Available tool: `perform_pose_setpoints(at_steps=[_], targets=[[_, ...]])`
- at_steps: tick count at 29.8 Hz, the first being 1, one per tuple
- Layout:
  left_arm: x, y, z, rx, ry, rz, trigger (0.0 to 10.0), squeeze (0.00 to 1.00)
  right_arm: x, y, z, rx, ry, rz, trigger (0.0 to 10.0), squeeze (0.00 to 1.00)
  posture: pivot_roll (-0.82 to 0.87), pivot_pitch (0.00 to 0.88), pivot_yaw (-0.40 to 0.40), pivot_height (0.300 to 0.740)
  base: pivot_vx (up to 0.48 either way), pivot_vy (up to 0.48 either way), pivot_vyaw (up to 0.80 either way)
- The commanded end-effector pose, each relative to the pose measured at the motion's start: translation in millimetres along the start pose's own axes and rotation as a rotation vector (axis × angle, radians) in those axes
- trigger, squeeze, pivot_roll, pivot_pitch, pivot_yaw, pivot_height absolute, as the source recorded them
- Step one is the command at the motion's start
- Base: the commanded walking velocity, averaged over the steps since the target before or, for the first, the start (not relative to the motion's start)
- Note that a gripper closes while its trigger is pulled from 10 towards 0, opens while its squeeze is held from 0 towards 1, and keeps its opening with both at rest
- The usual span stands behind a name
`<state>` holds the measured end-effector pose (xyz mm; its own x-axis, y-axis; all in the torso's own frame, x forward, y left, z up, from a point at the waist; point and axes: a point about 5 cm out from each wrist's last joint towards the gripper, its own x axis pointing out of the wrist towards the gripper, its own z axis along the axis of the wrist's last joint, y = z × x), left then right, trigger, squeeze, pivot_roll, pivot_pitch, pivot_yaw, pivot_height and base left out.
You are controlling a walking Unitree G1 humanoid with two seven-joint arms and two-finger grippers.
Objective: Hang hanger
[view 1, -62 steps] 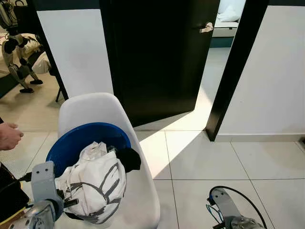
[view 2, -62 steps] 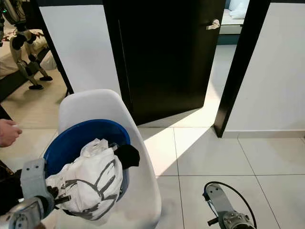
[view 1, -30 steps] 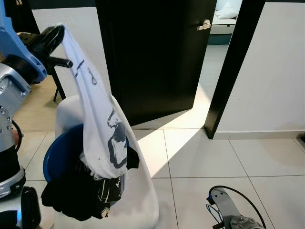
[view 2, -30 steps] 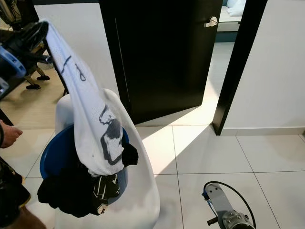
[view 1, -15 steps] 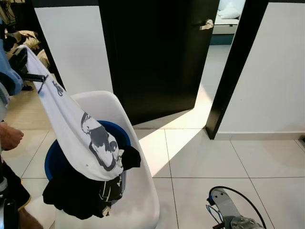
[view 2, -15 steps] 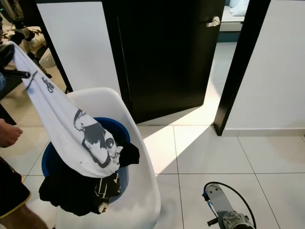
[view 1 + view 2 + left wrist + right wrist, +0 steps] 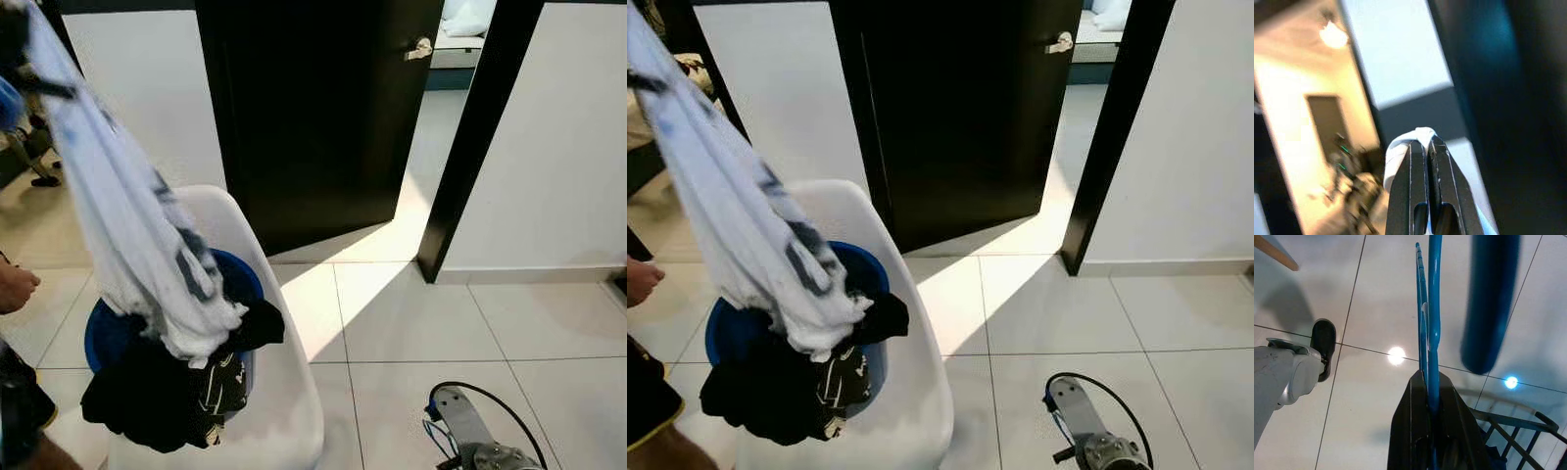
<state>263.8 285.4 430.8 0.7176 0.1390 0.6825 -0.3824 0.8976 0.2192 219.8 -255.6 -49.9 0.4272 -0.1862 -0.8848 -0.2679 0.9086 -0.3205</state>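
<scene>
Tool (image 7: 1427, 147) pinching soft white cloth (image 7: 127, 235); blue plastic hanger (image 7: 1430, 318).

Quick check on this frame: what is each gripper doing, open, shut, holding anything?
Left gripper: shut on the white shirt, lifted above the blue basin.
Right gripper: shut on the blue hanger, held low.

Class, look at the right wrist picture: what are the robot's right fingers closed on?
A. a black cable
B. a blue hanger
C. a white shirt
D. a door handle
B: the right gripper is shut on the blue hanger, which runs out from between its fingers above the tiled floor; the white shirt is in the left gripper.
</scene>
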Motion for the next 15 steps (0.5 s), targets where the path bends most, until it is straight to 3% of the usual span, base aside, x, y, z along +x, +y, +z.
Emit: perform_pose_setpoints(at_steps=[1,4,7,10,11,12,13,15], targets=[[1.2,12.0,10.2,0.05,-0.043,0.058,0.0,0.0,0.4,3.0,-0.7,0.006,0.005,0.007,10.0,0.0,0.02,0.0,0.011,0.74,0.0,0.0,0.0],[0.1,10.6,7.2,0.035,-0.032,0.059,0.0,0.0,0.4,3.0,-0.5,0.006,0.004,0.007,10.0,0.0,0.02,0.0,0.01,0.74,0.0,0.0,0.0],[-3.4,-2.2,-2.5,-0.009,-0.001,0.006,0.0,0.0,0.4,2.9,-0.3,0.006,0.005,0.006,10.0,0.0,0.02,0.0,0.011,0.74,0.0,0.0,0.0],[-15.7,-42.6,-23.2,-0.098,0.065,-0.16,0.0,0.0,0.3,2.9,-0.1,0.005,0.005,0.005,10.0,0.0,0.01,0.0,0.014,0.74,0.0,0.0,0.0],[-15.7,-42.6,-23.2,-0.098,0.065,-0.16,0.0,0.0,0.3,2.9,-0.1,0.005,0.005,0.005,10.0,0.0,0.01,0.0,0.014,0.74,0.0,0.0,0.0],[-22.3,-60.9,-29.6,-0.123,0.089,-0.253,0.0,0.0,0.3,3.0,-0.1,0.005,0.006,0.005,10.0,0.0,0.01,0.0,0.014,0.74,0.0,0.0,0.0],[-22.3,-60.9,-29.6,-0.123,0.089,-0.253,0.0,0.0,0.3,3.0,-0.1,0.005,0.006,0.005,10.0,0.0,0.01,0.0,0.014,0.74,0.0,0.0,0.0],[-32.6,-84.6,-35.4,-0.139,0.104,-0.376,0.0,0.0,0.4,3.1,-0.2,0.005,0.007,0.005,10.0,0.0,0.01,0.0,0.015,0.74,0.0,0.0,0.0]])
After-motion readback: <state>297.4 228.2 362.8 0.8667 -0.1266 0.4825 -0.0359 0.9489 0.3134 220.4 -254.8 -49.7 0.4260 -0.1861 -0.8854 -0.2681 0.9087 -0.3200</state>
